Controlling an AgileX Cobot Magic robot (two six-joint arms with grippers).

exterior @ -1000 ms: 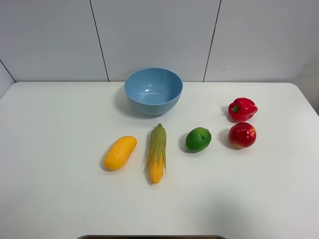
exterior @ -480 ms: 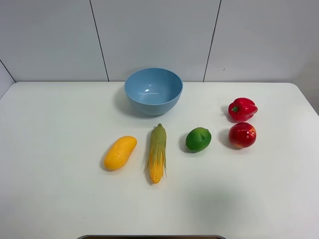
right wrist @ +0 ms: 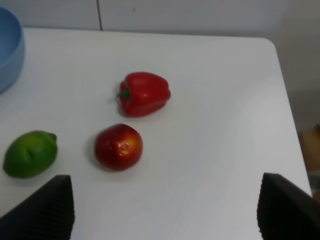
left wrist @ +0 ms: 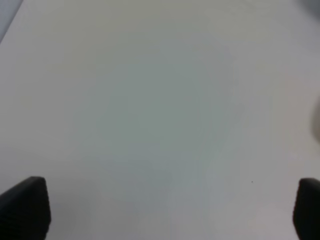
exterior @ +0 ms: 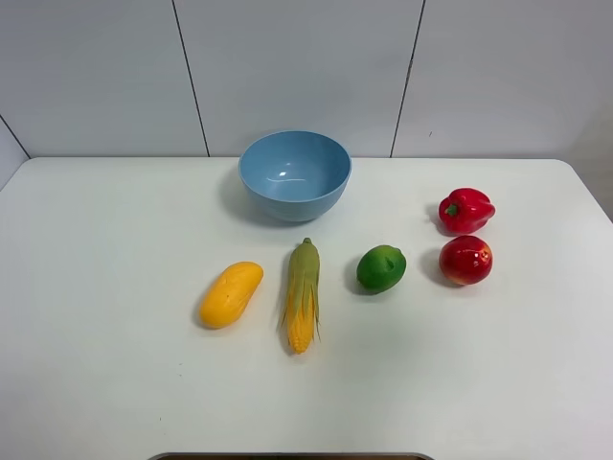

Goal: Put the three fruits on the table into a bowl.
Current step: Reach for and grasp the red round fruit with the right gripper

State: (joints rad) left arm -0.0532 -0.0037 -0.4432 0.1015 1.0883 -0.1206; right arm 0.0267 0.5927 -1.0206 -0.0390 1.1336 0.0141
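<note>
On table (exterior: 96, 383), one bowl (exterior: 294, 196), one mango (exterior: 231, 294), one lime (exterior: 381, 268), one apple (exterior: 465, 260), left gripper (left wrist: 165, 207) wide, right gripper (right wrist: 165, 207) wide

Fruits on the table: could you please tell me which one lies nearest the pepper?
The apple, round and red, right beside the pepper; the lime and mango lie farther off.

The left gripper (left wrist: 165, 210) has its jaws spread wide and grips nothing; its two dark fingertips (left wrist: 25, 207) show only at the far edges of the left wrist view. The right gripper (right wrist: 164, 210) is likewise parted wide and empty. Its dark ribbed fingertips (right wrist: 42, 210) stand well apart, pointing obliquely down.
</note>
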